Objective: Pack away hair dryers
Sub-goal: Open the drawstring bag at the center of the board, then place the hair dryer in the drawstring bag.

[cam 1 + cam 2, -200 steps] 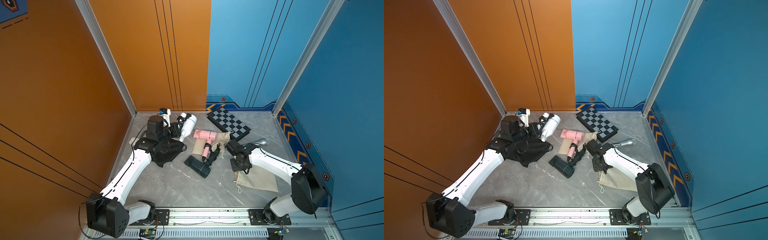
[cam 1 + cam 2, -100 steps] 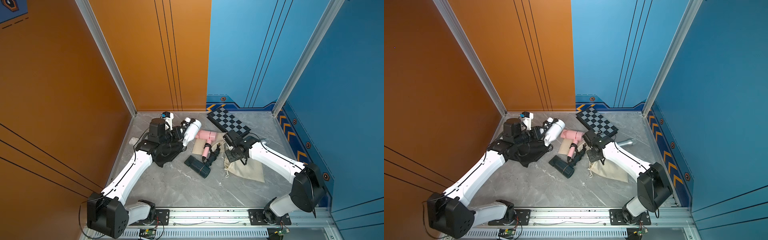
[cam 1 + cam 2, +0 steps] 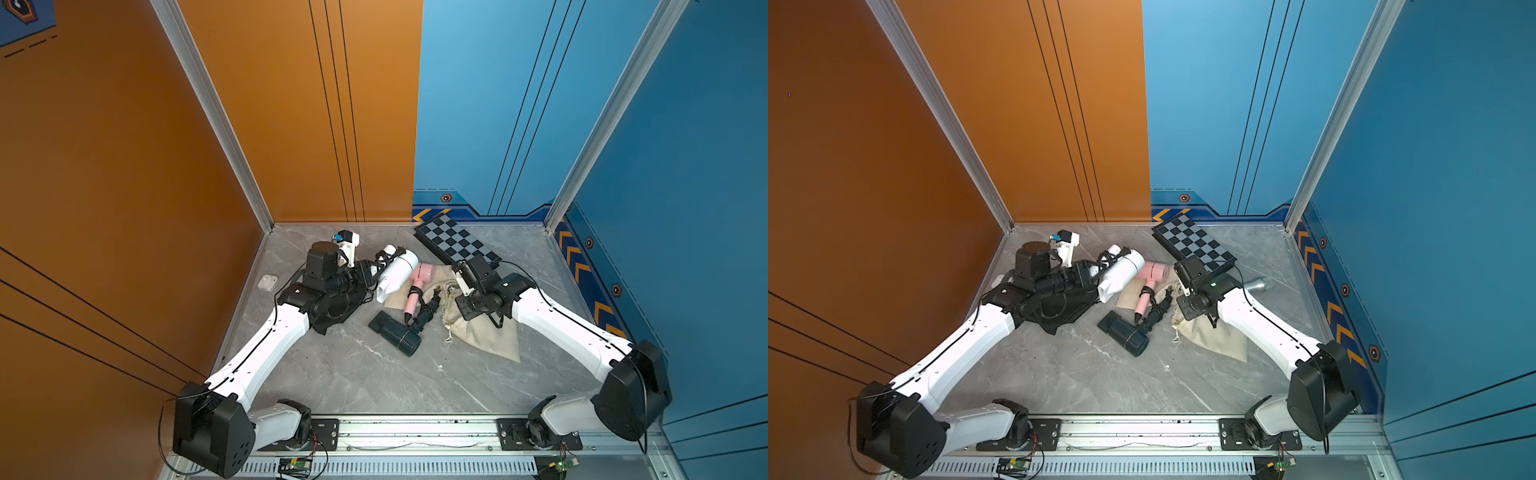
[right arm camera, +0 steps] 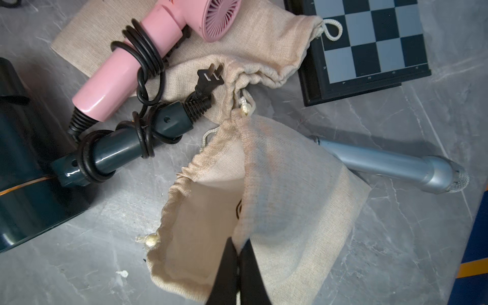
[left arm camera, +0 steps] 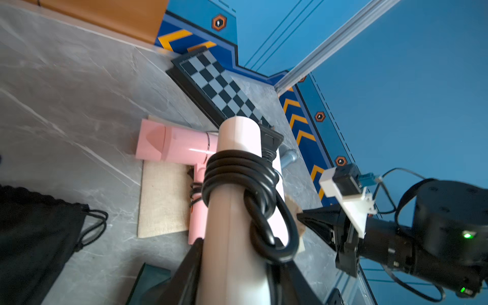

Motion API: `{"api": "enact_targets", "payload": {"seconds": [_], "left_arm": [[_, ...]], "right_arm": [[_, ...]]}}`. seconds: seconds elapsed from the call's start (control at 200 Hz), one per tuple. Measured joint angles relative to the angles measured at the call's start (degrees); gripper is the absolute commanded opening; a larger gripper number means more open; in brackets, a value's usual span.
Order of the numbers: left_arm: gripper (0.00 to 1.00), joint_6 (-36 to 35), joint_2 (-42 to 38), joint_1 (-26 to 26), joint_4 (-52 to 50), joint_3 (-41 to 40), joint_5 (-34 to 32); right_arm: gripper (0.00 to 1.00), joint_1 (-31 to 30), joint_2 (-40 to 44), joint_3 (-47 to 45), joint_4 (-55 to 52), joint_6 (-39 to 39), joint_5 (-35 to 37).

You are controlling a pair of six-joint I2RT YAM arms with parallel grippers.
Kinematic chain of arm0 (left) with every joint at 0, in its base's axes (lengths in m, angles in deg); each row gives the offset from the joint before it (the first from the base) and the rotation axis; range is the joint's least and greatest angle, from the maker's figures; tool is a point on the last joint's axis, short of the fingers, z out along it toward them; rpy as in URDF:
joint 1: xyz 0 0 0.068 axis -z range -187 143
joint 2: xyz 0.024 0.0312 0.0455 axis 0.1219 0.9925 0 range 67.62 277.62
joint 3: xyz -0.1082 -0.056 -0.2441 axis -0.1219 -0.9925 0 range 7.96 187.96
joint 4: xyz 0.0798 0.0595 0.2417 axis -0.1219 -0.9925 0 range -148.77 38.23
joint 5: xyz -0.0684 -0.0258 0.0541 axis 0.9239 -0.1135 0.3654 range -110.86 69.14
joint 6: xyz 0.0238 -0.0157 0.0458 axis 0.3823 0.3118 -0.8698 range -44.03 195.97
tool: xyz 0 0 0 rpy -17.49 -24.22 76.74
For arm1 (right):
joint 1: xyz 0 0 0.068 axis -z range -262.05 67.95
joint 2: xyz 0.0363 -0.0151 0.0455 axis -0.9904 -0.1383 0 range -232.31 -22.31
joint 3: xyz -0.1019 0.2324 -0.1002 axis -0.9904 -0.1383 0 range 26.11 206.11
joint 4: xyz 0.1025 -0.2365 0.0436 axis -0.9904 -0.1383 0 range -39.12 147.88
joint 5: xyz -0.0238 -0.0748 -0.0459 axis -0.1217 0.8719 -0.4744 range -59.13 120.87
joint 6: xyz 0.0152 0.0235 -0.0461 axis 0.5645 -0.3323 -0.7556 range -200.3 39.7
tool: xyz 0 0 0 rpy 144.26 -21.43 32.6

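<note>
Microphone [image 3: 1258, 284] mostly behind right arm [image 3: 1258, 322]; teal dryer [image 4: 31, 200] body partly off-frame.

The white dryer [image 3: 398, 269] is hanging tilted off the table [image 3: 353, 374], nozzle slanting down, gripped by its handle with black cord coiling round it. The pink dryer [image 3: 424, 273] is lying just beside it on a flat beige bag [image 3: 397, 300], cord wrapping its handle. The dark teal dryer [image 3: 395, 334], showing a thin gold ring, is lying on bare table nearer the front, its cord-wound handle reaching toward the pink one's.
</note>
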Motion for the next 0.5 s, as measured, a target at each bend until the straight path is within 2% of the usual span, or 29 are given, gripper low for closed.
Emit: {"api": "enact_targets", "payload": {"seconds": [0.29,0.5], "left_arm": [[0.12,3.1,0.3,4.1,2.6,-2.4,8.4],[0.12,3.2,3.9,8.1,4.6,-2.4,12.3]], "right_arm": [[0.0,1.0,3.0,-0.9,2.3,-2.1,-2.7],[0.0,0.8,4.2,-0.9,2.6,-3.0,-3.0]]}}
